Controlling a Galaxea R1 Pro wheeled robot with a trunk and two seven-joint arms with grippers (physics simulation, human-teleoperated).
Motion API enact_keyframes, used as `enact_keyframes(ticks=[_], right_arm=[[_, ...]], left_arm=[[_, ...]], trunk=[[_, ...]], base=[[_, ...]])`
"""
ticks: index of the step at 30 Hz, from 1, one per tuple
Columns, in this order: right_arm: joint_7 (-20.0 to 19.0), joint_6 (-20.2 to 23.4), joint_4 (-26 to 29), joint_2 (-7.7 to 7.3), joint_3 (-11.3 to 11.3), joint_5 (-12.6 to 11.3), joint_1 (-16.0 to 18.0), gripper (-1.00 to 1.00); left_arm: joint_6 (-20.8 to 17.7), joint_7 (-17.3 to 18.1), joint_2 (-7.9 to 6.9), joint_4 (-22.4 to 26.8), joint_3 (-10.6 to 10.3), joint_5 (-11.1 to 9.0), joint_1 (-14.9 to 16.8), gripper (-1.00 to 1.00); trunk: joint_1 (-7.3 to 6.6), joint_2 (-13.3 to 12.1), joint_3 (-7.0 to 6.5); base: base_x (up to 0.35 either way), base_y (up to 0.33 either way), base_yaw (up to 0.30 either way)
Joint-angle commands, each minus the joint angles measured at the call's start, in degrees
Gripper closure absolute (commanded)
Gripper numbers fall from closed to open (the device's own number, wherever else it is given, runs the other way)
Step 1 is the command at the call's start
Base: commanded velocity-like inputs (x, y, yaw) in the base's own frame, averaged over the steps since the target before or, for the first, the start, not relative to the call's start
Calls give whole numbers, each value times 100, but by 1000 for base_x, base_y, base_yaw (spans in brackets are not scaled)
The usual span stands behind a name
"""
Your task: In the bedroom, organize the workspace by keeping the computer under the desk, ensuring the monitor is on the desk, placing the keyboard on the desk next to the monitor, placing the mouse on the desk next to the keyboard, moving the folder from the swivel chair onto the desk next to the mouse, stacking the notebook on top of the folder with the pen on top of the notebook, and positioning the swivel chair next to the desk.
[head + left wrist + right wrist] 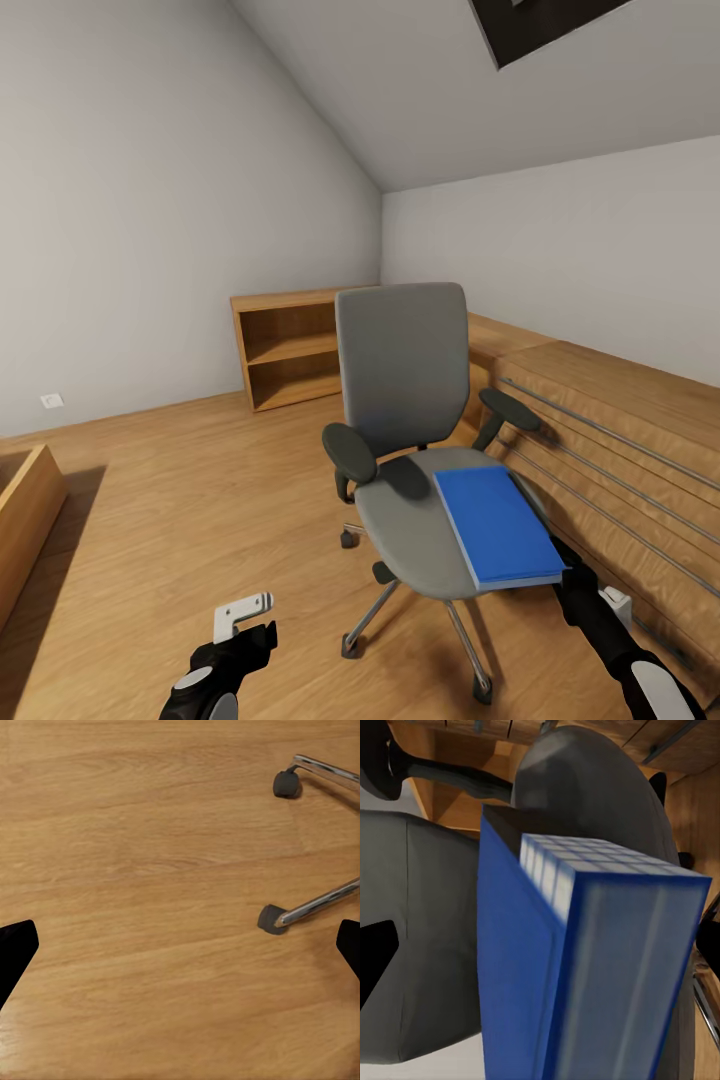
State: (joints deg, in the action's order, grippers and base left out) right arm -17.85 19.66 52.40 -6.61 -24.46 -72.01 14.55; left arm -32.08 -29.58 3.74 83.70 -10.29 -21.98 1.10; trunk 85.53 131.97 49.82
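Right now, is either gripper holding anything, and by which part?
The right gripper is at the near edge of the folder; an actual grip cannot be told. The left gripper is open, holding nothing.

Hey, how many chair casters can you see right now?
3 in the head view: one caster behind the seat's left side, one front left, one at front. Others may be hidden beneath the seat.

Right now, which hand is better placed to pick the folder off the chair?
The right hand: it sits at the folder's near edge on the swivel chair. The left hand hangs over bare floor, away from the seat.
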Motion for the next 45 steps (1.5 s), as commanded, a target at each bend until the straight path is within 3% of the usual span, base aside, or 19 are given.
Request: enact_keyframes(ticks=[1,13,24,32,45], right_arm=[[-8,44,-1,2,-15,-41,4,100],[-8,29,-1,2,-15,-41,4,100],[-17,19,67,11,-15,-41,4,100],[-15,14,512,43,-6,-18,4,100],[-39,29,674,62,17,-7,-4,100]], left_arm=[[-9,-57,0,5,-8,-60,4,-100],[-9,-57,4,-3,-16,-58,4,-100],[-2,-84,4,-2,-44,-43,4,-100],[0,-136,4,5,-161,-46,4,-100],[0,-112,-10,4,-157,-52,4,-100]], trunk=[[-1,3,6],[-1,3,6],[-243,-439,-192],[-418,-760,-335],[-704,-1281,-569]], base=[[1,0,0],[0,0,0],[0,0,0],[-9,0,0],[-284,0,0]])
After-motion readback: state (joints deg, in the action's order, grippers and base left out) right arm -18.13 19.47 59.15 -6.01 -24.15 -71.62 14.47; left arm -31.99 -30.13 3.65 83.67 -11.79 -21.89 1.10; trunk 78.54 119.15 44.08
